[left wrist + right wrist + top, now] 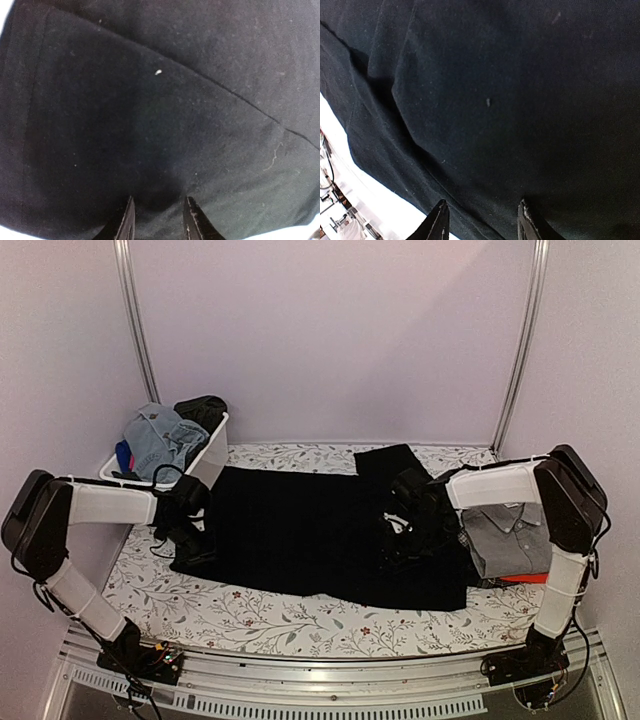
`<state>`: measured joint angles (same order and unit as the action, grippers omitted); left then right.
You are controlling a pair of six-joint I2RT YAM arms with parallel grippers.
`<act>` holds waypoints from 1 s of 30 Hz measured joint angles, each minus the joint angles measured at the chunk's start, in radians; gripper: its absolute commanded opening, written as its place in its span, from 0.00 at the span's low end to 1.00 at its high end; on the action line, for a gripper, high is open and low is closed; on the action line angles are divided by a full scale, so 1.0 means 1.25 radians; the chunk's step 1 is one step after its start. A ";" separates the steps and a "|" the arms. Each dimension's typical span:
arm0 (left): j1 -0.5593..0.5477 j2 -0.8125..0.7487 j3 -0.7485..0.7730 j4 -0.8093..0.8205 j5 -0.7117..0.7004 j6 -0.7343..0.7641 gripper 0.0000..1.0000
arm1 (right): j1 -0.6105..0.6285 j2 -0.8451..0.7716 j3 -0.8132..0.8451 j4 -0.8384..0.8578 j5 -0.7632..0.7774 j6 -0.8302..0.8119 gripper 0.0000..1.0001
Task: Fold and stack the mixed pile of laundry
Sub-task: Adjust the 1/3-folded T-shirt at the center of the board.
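Observation:
A large black garment (300, 530) lies spread flat across the middle of the table. My left gripper (192, 540) points down at its left edge. In the left wrist view the jaws of that gripper (160, 198) stand apart over the black cloth (165, 100), with a seam running across it and nothing between them. My right gripper (398, 535) is over the garment's right part. Its jaws (482, 201) are also apart above the black cloth (510, 75), near a folded edge. A folded grey collared shirt (505, 540) lies at the right on a red piece (522, 578).
A white tub (212, 455) stands at the back left, holding blue denim-like pieces (160, 440) and a black garment (203, 408). The floral tablecloth (270, 615) shows along the front. Walls and metal posts close in the back and sides.

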<state>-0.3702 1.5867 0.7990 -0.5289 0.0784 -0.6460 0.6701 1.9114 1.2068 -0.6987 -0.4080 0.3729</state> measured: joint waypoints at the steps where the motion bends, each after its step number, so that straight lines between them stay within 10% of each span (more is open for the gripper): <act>1: 0.000 -0.022 -0.023 0.004 0.012 -0.013 0.32 | 0.003 -0.008 -0.013 0.006 -0.002 0.001 0.46; 19: -0.046 -0.284 -0.201 -0.247 0.064 -0.203 0.35 | 0.124 -0.139 -0.181 -0.028 -0.073 0.052 0.52; 30: -0.055 -0.246 0.174 -0.226 -0.008 -0.032 0.83 | -0.094 -0.157 0.102 -0.123 -0.067 0.009 0.61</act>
<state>-0.4389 1.2789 1.0168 -0.8116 0.0681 -0.6865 0.5526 1.7153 1.3338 -0.8520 -0.4915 0.3840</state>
